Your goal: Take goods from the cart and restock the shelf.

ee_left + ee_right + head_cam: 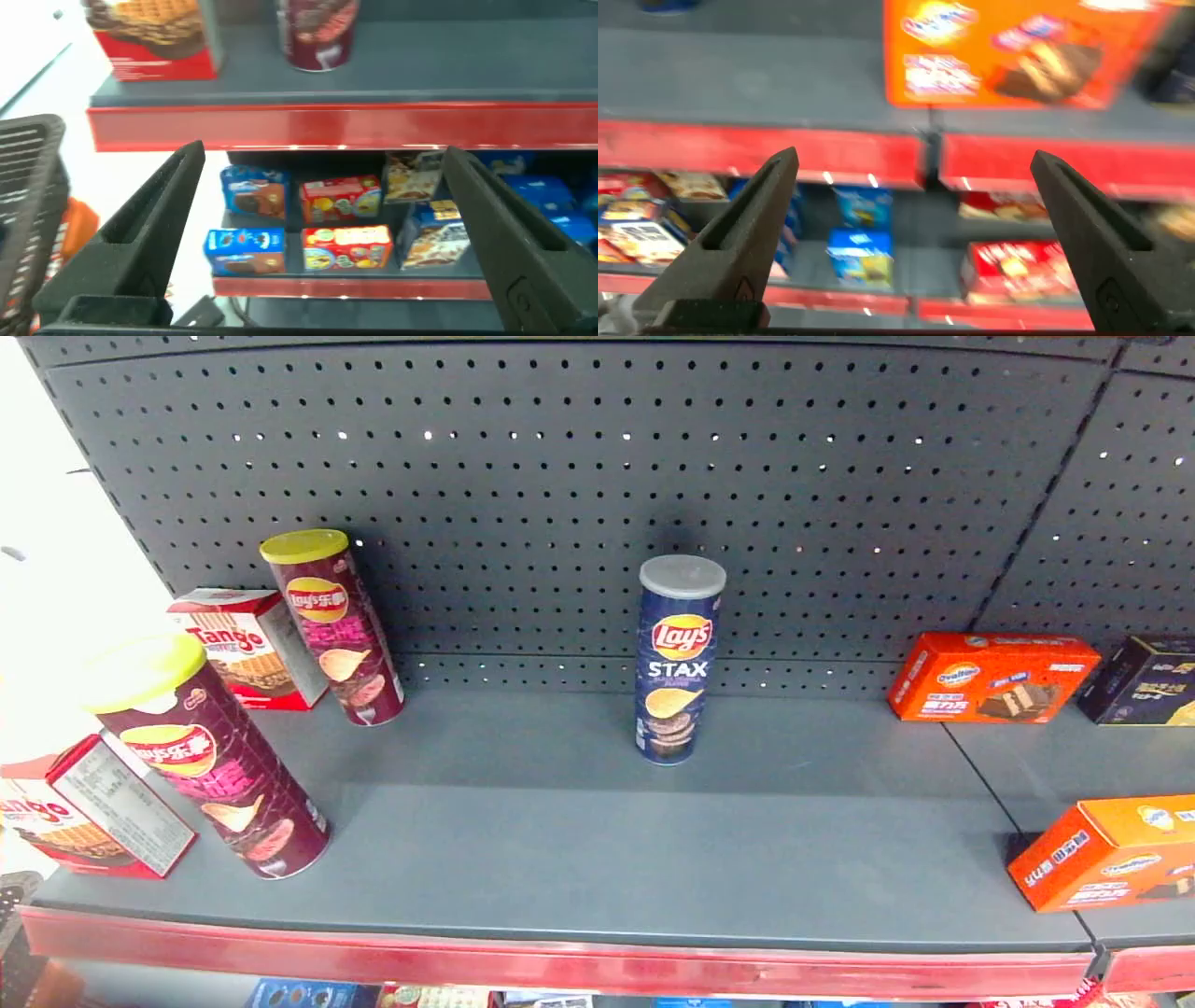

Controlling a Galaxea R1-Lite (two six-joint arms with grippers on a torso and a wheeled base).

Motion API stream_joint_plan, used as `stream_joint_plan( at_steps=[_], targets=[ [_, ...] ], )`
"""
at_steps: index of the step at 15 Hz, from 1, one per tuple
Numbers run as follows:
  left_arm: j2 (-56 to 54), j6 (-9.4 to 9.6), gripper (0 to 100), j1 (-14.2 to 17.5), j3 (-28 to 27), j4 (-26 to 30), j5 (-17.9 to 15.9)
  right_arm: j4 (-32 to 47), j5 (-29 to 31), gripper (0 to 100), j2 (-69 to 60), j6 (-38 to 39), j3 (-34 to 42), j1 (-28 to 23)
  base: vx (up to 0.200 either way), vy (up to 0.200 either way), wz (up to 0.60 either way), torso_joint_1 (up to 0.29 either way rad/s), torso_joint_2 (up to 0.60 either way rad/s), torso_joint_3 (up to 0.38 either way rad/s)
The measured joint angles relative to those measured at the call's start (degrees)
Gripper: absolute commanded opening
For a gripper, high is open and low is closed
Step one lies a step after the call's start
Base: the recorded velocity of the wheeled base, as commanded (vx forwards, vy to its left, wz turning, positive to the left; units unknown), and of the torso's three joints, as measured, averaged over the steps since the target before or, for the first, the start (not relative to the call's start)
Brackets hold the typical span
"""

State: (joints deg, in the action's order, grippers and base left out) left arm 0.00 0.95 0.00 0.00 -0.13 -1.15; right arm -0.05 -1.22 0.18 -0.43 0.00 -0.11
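Observation:
The grey shelf (653, 840) carries a dark blue chip can (681, 658) standing upright near the pegboard back. At its left end are two maroon cans with yellow lids (331, 625) (210, 756) and red wafer boxes (247, 644) (89, 807). My left gripper (322, 154) is open and holds nothing, below and in front of the shelf's red edge strip (346, 126). A dark plastic basket (33, 177) shows beside it. My right gripper (915, 159) is open with nothing between its fingers, facing the shelf edge under an orange box (1008, 51).
Orange boxes (990, 677) (1106, 849) and a dark box (1144, 681) lie at the shelf's right end. A lower shelf holds several small snack boxes (341, 224) (864, 257). Bare shelf surface lies on both sides of the blue can.

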Motion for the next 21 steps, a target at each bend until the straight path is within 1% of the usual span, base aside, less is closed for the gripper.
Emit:
stream_joint_plan(
  at_steps=[10,14,16,19,21],
  targets=[
    [0.02,0.00,100,0.00,0.00,0.00,0.02,-0.02,0.02,100,0.00,0.16,0.00,0.04,0.000,0.000,0.60,0.003,0.00,0.003],
    [0.00,0.00,100,-0.02,0.00,-0.02,0.02,-0.02,0.10,100,0.00,0.21,0.00,-0.05,0.000,0.000,0.00,0.000,0.00,0.000],
    [0.00,0.39,100,0.02,-0.05,-0.02,-0.20,0.00,0.11,100,0.00,0.21,0.00,0.04,0.000,0.000,0.00,0.000,0.00,0.000],
    [0.07,-0.13,100,0.00,-0.24,0.13,0.57,-0.05,0.13,100,0.00,0.21,0.00,0.04,0.000,0.000,0.00,0.000,0.00,0.000],
    [1.45,-0.22,100,-0.10,-2.89,0.65,1.15,-0.02,0.11,100,0.00,0.18,0.00,0.00,0.000,0.000,0.00,0.000,0.00,0.000]
  ],
)
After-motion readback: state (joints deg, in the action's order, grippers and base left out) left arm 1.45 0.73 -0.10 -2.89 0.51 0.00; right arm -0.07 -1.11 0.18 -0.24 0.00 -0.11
